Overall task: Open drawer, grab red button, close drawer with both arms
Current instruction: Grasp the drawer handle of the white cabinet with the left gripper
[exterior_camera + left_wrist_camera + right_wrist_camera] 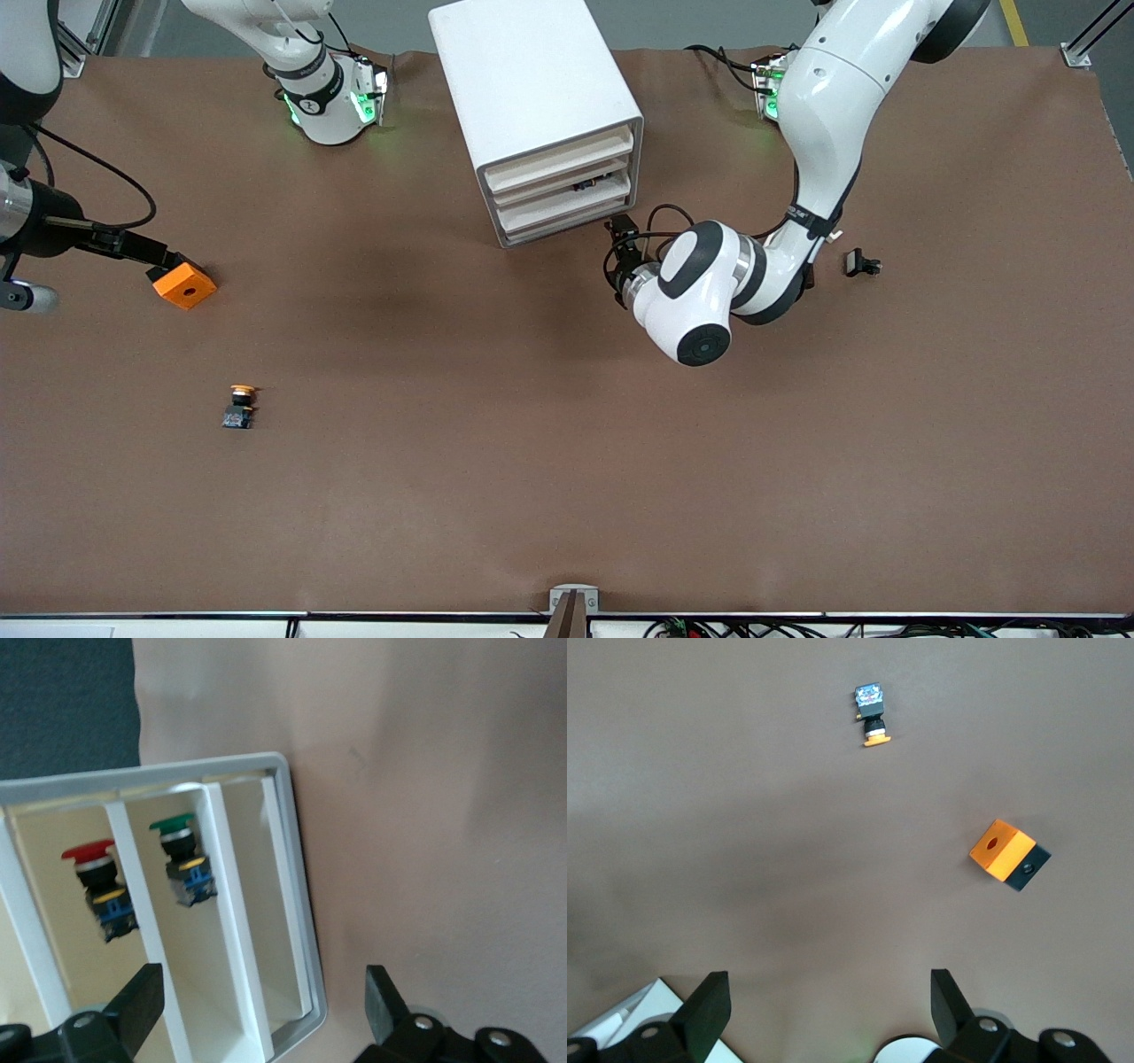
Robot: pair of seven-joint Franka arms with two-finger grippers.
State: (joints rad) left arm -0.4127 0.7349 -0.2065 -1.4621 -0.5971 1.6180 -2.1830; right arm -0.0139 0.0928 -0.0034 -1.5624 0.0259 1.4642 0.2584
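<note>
The white cabinet (532, 80) stands at the back of the table with its three tray drawers shut. The drawer (563, 221) is the lowest one. My left gripper (620, 229) is open just in front of the cabinet's lower corner, at the left arm's end. In the left wrist view the open left gripper (263, 988) straddles that corner of the cabinet (297, 904), holding nothing. The red-capped button (93, 877) shows through a slot of the cabinet front; I cannot tell which drawer holds it. My right gripper (828, 988) hangs open and empty, high over the right arm's end.
A green-capped button (182, 855) lies in the slot beside the red one. An orange cube (184, 285) (1001, 850) and an orange-yellow capped button (239, 408) (873, 718) lie on the brown table (567, 443) toward the right arm's end. A small black part (861, 263) lies toward the left arm's end.
</note>
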